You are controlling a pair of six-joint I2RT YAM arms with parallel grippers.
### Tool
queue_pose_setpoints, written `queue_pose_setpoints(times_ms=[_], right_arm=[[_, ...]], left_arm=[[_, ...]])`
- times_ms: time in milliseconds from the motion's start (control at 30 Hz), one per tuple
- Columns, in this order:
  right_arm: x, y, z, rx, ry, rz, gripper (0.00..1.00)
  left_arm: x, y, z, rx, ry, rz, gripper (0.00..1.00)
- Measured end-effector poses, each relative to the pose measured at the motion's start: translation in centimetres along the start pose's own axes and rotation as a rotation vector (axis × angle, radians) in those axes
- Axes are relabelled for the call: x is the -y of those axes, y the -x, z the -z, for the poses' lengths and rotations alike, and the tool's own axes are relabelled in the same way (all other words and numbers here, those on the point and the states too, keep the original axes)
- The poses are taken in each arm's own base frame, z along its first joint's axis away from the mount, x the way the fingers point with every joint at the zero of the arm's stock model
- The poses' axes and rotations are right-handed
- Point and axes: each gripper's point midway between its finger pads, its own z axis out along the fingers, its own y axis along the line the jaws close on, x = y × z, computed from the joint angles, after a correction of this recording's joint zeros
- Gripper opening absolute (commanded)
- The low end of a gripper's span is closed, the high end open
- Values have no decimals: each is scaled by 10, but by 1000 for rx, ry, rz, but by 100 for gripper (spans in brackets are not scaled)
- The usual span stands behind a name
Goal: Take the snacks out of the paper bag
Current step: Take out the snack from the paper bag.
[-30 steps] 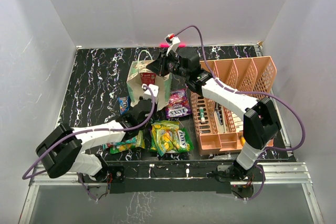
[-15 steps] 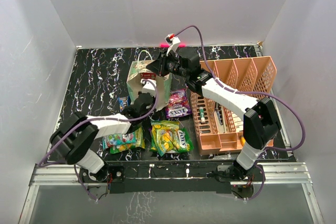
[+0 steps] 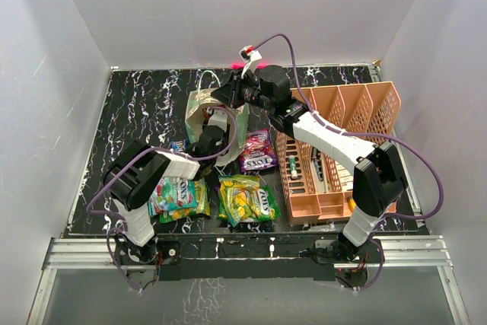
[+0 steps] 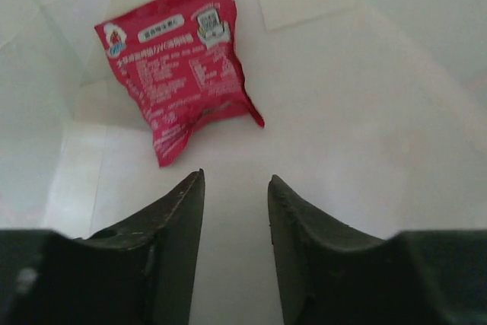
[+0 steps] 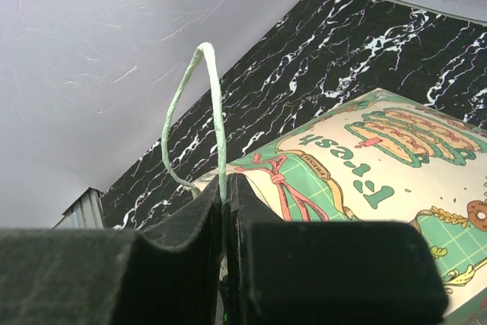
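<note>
- Teal-green Fox's packet [image 3: 176, 194]: lying flat on the table, behind the left gripper and to its left; already out.
- Small blue packet [image 3: 178, 146]: lying just left of the left gripper, outside the bag.
- Left gripper [image 4: 236, 179]: sitting inside the mouth of the paper bag [image 3: 196, 108], fingers spread, holding nothing.
- Red packet [image 4: 179, 62]: lying against the bag's pale inner wall, just ahead of the spread fingers and slightly to their left, not touching them. Judged light, thin and slick, so it may skate along the paper if nudged. Best hold is probably the near lower corner, pinched across its thickness.
- Right gripper [image 5: 225, 188]: pressing shut on the thin cord handle [image 5: 218, 112], steadying the bag. The bag is judged flimsy, and its walls are crowding the left fingers, the main obstruction.
- Yellow-green packet [image 3: 245, 199] and purple-pink packet [image 3: 259, 151]: lying right of the left gripper, outside the bag.
- Peach organiser [image 3: 335, 150]: standing beneath the right forearm, apart from the bag.
</note>
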Motion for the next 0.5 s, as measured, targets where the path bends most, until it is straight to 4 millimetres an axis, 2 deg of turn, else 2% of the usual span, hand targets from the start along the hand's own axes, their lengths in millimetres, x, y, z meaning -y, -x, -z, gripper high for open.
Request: queue_pose_setpoints(times_ms=[167, 300, 400, 500], right_arm=[[-1, -1, 0, -3, 3, -2, 7], [-3, -1, 0, -4, 6, -3, 7], [-1, 0, 0, -1, 2, -3, 7], [-1, 0, 0, 0, -1, -2, 7]], left_arm=[[-1, 11, -16, 21, 2, 27, 55], [-1, 20, -29, 38, 17, 40, 60], [-3, 20, -39, 38, 38, 43, 71], [-8, 16, -50, 33, 61, 32, 76]])
